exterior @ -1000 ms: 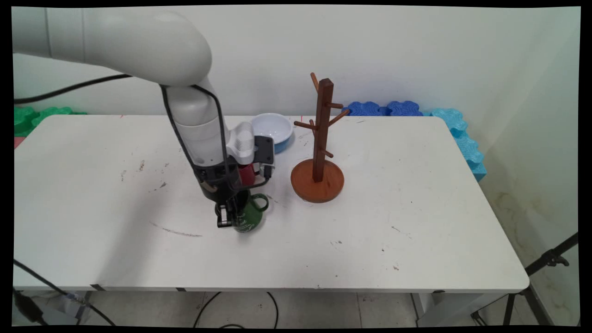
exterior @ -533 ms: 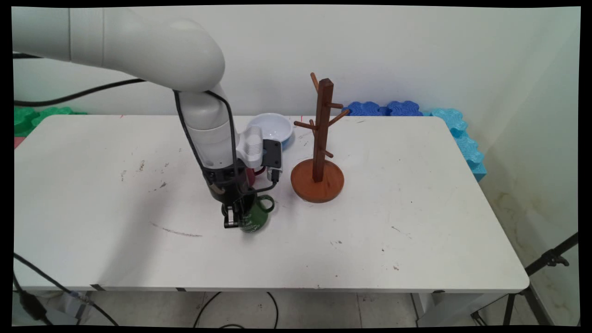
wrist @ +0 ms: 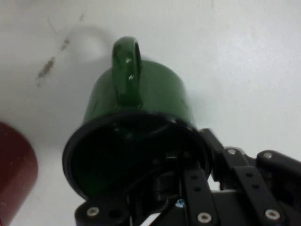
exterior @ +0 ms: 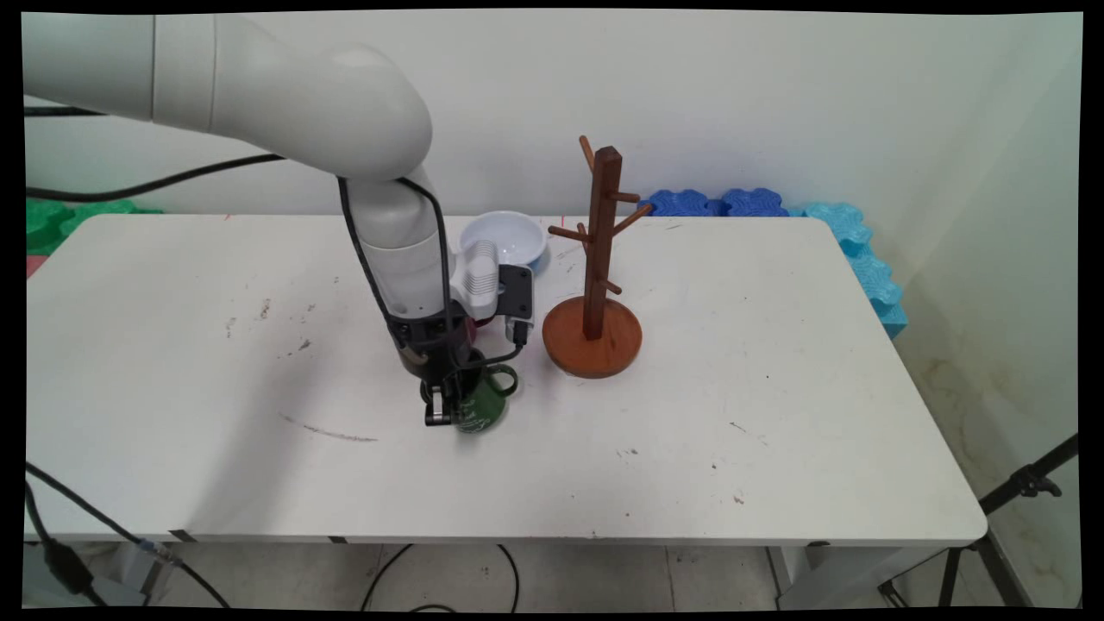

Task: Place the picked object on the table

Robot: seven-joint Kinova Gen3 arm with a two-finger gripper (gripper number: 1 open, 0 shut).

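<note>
Green mug (exterior: 479, 407) sits near the middle of the table (exterior: 776, 414), a little toward the near edge, tipped off upright with its handle pointing right, toward the mug tree. Gripper (exterior: 440, 405) is clamped on the rim: one finger inside the mouth, the other outside the wall, a grip that keeps the handle free. Mug looks slightly lifted or tilted; contact with the table can't be judged. Red cup (wrist: 14, 169) just beside. Wooden mug tree (exterior: 595, 285) near, right; white-and-blue bowl (exterior: 507, 239) toward the far edge.

White lettering on the green mug (exterior: 479, 407), too small to read.
</note>
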